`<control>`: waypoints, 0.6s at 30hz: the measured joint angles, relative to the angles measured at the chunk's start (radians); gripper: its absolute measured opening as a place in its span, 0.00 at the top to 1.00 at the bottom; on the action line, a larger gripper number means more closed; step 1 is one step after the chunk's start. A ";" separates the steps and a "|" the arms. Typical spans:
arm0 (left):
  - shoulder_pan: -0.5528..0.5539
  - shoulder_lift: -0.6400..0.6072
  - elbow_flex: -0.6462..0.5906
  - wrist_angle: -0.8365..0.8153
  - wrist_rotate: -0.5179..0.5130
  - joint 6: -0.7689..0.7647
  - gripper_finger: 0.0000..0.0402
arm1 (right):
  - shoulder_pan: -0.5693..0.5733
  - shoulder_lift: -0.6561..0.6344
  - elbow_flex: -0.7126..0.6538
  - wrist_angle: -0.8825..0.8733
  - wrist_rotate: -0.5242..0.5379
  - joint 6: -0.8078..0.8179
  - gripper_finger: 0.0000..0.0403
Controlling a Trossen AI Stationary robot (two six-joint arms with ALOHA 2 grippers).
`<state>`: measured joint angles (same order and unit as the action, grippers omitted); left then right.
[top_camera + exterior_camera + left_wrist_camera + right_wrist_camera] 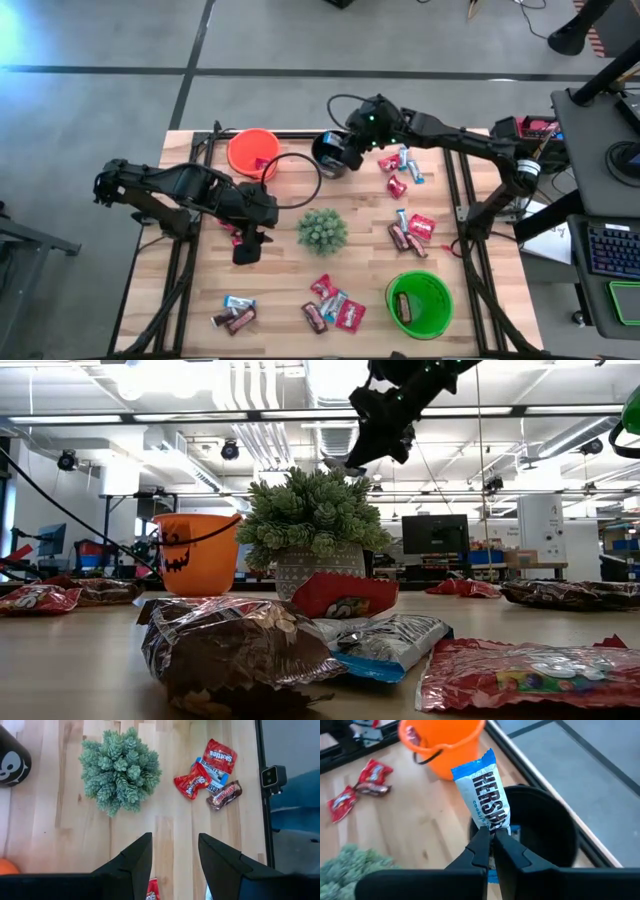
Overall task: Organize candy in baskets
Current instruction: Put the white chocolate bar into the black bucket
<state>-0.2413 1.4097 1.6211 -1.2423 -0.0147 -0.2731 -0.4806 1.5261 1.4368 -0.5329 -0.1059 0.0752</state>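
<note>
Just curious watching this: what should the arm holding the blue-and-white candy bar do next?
Probably open its fingers. The right end effector pinches the blue-and-white wrapped candy bar directly above the round black plastic bucket, so letting go should drop it inside.

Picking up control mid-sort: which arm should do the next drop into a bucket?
Right. The right gripper is shut on a blue-and-white candy bar directly above the black bucket. The left gripper is open and empty over bare table beside the plant.
</note>
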 joint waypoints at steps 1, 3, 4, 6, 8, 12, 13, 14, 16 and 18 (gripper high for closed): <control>0.000 0.000 0.000 0.000 0.000 0.009 0.65 | -0.007 0.000 0.000 0.000 0.000 0.007 0.98; 0.000 0.000 0.000 0.000 0.000 0.014 0.65 | -0.018 0.000 0.000 0.000 -0.001 0.018 0.98; 0.000 0.000 0.000 0.000 0.000 0.014 0.65 | -0.020 0.000 0.000 0.000 -0.003 0.018 0.98; 0.001 0.000 0.000 0.000 0.000 0.014 0.65 | -0.024 0.001 0.000 0.002 -0.006 0.018 0.98; 0.001 0.000 0.000 0.003 0.000 0.014 0.65 | -0.024 0.001 -0.001 0.021 -0.007 0.018 0.98; 0.001 0.000 0.000 0.016 -0.001 0.014 0.65 | -0.025 0.002 -0.001 0.076 -0.007 0.019 0.98; 0.001 0.000 0.000 0.017 -0.002 0.014 0.65 | -0.029 0.002 -0.001 0.080 -0.007 0.018 0.97; 0.001 0.000 0.000 0.017 -0.007 0.014 0.65 | -0.032 0.002 -0.001 0.081 -0.007 0.018 0.97; 0.001 0.000 0.000 0.019 -0.029 0.014 0.65 | -0.043 0.004 -0.001 0.082 -0.007 0.018 0.95; 0.002 0.000 0.000 0.019 -0.049 0.015 0.65 | -0.055 0.016 0.000 0.093 -0.011 0.030 0.91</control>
<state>-0.2398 1.4097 1.6211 -1.2232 -0.0639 -0.2585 -0.5360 1.5424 1.4364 -0.4402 -0.1165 0.1053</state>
